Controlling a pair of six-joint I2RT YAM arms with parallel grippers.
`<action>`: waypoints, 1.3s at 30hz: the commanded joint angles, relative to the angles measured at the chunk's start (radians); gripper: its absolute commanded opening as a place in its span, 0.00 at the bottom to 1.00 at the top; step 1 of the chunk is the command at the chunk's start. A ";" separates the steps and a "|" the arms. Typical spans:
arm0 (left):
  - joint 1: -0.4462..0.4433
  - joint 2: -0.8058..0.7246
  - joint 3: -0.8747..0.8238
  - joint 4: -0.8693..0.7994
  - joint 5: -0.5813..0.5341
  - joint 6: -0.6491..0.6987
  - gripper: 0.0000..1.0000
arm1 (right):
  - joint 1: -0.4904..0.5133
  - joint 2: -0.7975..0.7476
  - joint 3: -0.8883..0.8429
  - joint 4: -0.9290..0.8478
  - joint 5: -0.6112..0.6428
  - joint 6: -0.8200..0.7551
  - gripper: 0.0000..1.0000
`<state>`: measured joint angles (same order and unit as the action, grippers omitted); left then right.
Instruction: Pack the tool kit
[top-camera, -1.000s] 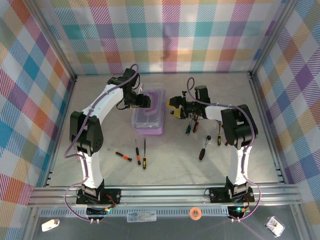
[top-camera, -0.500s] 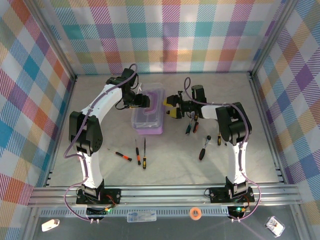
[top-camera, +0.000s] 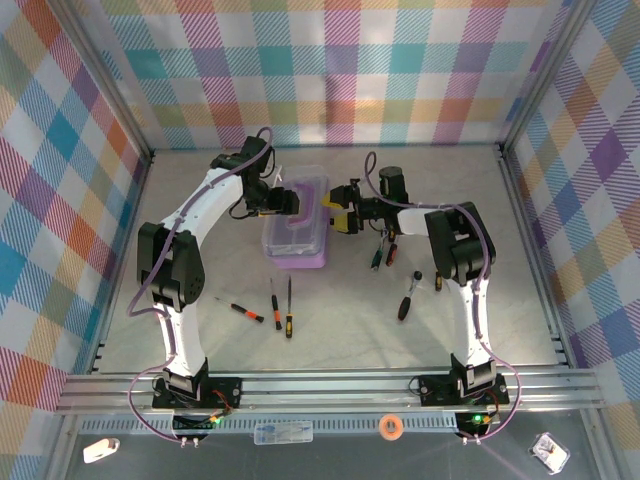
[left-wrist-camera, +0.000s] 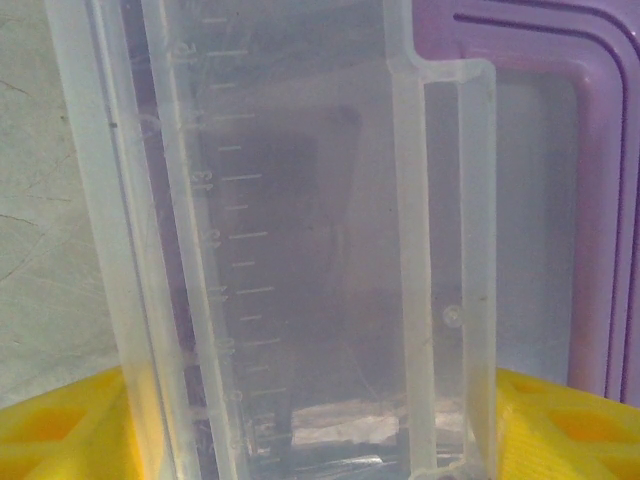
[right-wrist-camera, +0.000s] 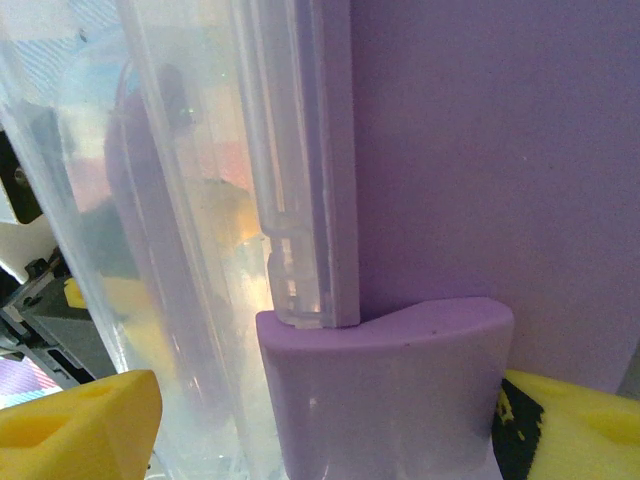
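Case (top-camera: 296, 243) sits centrally, toward the far side. Left gripper (left-wrist-camera: 312, 425) clamps its clear lid (left-wrist-camera: 300, 220); right gripper (right-wrist-camera: 330, 420), jaws wide, straddles the purple latch (right-wrist-camera: 385, 390). Hold the lid steady and pull the latch squarely.

1. The left arm (top-camera: 195, 215) and the right arm (top-camera: 472, 310) are the same build: smooth white links with chunky black joint housings (top-camera: 160, 262) between them.
2. A thin greyish-lilac cable (top-camera: 150, 300) runs along each arm, bulging out in loose loops near the foot and up by the wrist.
3. Each arm sits on a black base block (top-camera: 190, 385). There's a tiny green light (top-camera: 480, 418) at the foot of the right one.
4. The left gripper (top-camera: 290, 203) and the right gripper (top-camera: 338, 212) have dark bodies with bright yellow fingers (left-wrist-camera: 50, 430).
5. Up close, those fingers are matte moulded plastic with shallow rectangular recesses. One right-hand finger has a black speckled patch (right-wrist-camera: 515, 420).
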<state>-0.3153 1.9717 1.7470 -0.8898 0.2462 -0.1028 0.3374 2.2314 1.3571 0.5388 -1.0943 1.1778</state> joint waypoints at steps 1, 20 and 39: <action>-0.008 0.069 -0.051 -0.033 0.061 -0.001 0.53 | 0.034 0.033 0.034 0.123 -0.048 0.058 0.83; -0.039 0.152 -0.006 -0.177 -0.334 -0.005 0.49 | 0.016 0.007 0.021 0.764 -0.041 0.466 0.69; -0.038 0.190 -0.011 -0.197 -0.364 0.007 0.42 | -0.060 -0.086 -0.075 0.868 -0.046 0.500 0.62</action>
<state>-0.3523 2.0243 1.8175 -0.9352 0.1085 -0.1307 0.2913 2.3302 1.2522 1.1294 -1.0672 1.6608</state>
